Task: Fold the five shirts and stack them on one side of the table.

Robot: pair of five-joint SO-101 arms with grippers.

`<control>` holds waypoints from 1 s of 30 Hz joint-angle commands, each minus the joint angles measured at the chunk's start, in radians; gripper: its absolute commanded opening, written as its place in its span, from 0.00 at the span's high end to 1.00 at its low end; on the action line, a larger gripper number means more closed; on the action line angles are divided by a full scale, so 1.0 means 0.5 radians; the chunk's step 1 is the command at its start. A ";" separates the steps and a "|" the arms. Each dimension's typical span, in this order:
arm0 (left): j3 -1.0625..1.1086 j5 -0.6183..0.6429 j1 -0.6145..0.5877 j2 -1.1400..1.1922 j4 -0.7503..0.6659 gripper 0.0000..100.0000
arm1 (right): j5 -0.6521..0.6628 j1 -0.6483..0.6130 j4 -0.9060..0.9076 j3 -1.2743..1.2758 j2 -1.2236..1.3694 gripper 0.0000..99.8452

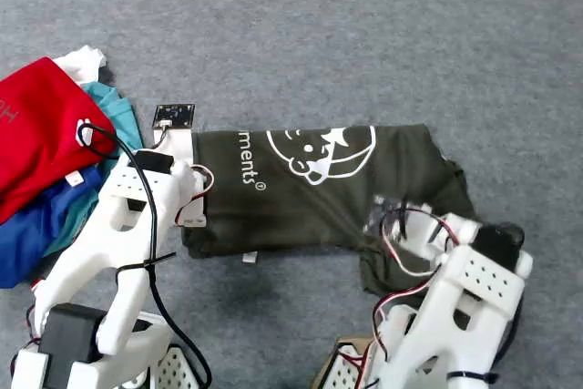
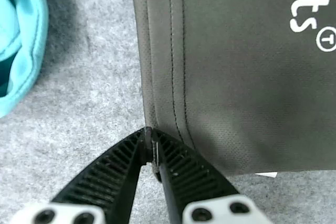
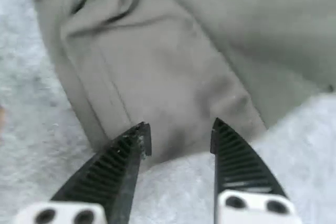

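Note:
A dark olive shirt (image 1: pixel 310 198) with a white print lies flat across the middle of the grey table (image 1: pixel 364 43). My left gripper (image 2: pixel 152 144) is shut on the near corner of its stitched hem (image 2: pixel 157 77), at the shirt's left end (image 1: pixel 189 220). My right gripper (image 3: pixel 181 135) hangs open just above the rumpled sleeve part (image 3: pixel 157 77) at the shirt's right near end (image 1: pixel 387 220), with nothing between its fingers. A heap of shirts lies at the left edge: red (image 1: pixel 36 129) on top, teal (image 1: pixel 114 107), blue (image 1: pixel 36 225) and white (image 1: pixel 86 61).
The teal shirt (image 2: pixel 21 40) lies close beside the olive hem, with a strip of bare table between them. Open table stretches across the far side and the right. Both arm bases stand at the near edge.

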 commanded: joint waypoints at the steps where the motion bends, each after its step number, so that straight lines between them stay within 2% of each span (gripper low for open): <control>1: -0.015 -0.015 -0.006 -0.060 -0.003 0.98 | 0.172 0.054 -0.083 0.146 -0.032 0.79; 8: -0.015 -0.015 -0.006 -0.044 -0.003 0.98 | 0.282 0.054 0.095 0.250 -0.035 0.79; 13: -0.015 -0.015 -0.006 -0.044 -0.003 0.98 | 0.285 0.057 -0.120 0.385 -0.023 0.79; 20: -0.015 -0.015 -0.006 -0.041 0.003 0.98 | 0.292 0.048 -0.242 0.505 -0.023 0.79; 30: -0.015 -0.012 -0.006 -0.041 0.012 0.98 | 0.304 0.078 -0.018 0.468 -0.032 0.79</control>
